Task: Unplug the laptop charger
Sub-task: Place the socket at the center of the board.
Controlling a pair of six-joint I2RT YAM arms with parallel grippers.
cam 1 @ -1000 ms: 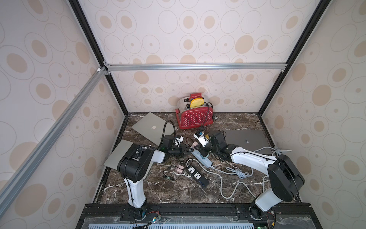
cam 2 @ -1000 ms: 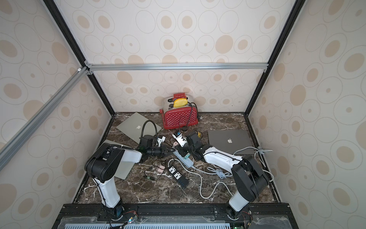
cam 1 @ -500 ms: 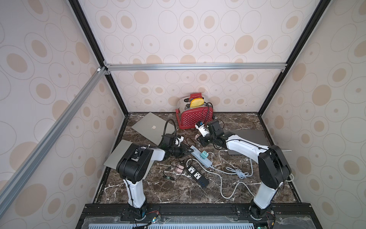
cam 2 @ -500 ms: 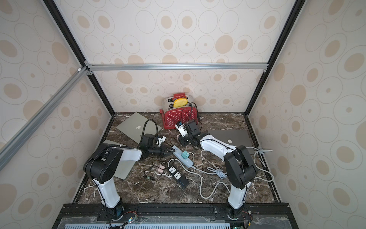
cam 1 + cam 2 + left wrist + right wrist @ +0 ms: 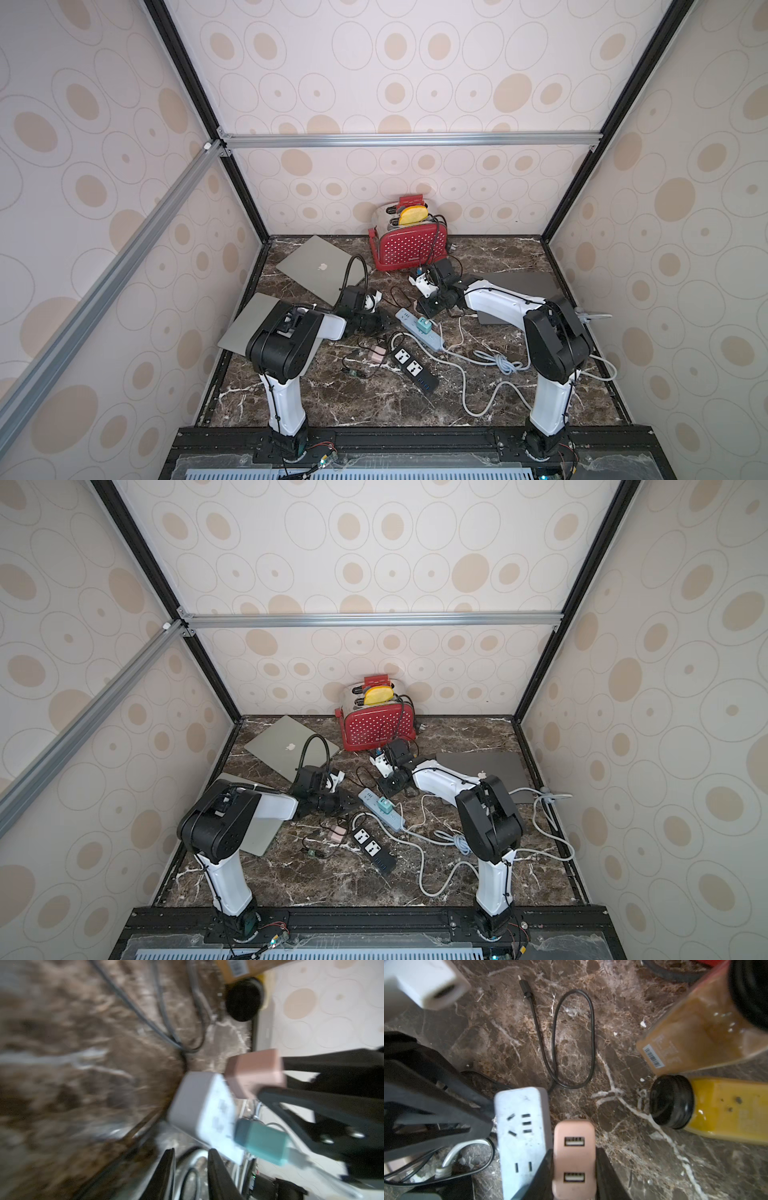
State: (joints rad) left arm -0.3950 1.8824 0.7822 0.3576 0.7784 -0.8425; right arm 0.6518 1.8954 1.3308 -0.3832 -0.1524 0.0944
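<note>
Charger (image 5: 574, 1159) sits clenched in our right gripper (image 5: 575, 1150), beside the strip (image 5: 521, 1126). Left gripper (image 5: 191, 1151) hangs near that strip, we reckon; its grasp we can't tell.

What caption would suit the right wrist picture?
Right gripper clasps a pink charger beside the pale power strip.

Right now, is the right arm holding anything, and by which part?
Yes. The jaws of the right gripper are shut on the pink USB charger, pinching its two opposite side walls, with the port face left uncovered.
</note>
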